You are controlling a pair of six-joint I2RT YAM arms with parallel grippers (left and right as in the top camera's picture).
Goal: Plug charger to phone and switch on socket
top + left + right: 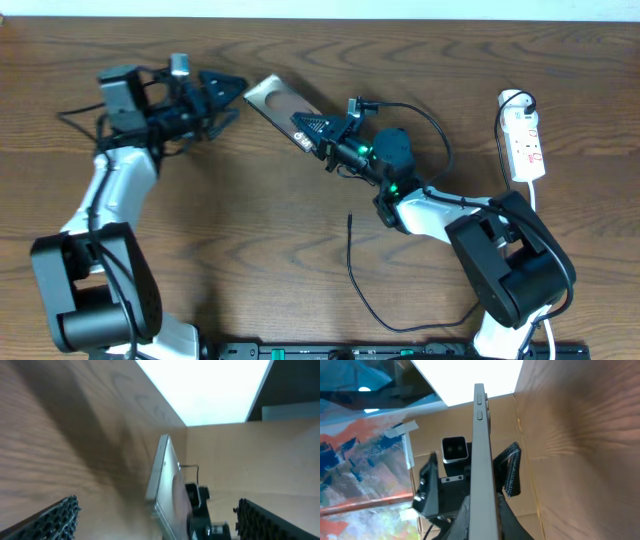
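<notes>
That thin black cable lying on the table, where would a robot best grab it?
Probably just behind the free tip of the charger, from straight above: it lies flat on the table, that end runs straight and bare, and a grip near the tip leaves little floppy cable to droop.

no legible txt, phone (270, 97) lettering too blurry

I see a matt, wood-grain table (250, 220). The phone (275, 101) at twelve o'clock has a glossy face and a smooth, metallic-looking edge. The left finger pads (55, 520) look black and knobbly. The socket (526, 145) at three o'clock is smooth white plastic.
</notes>
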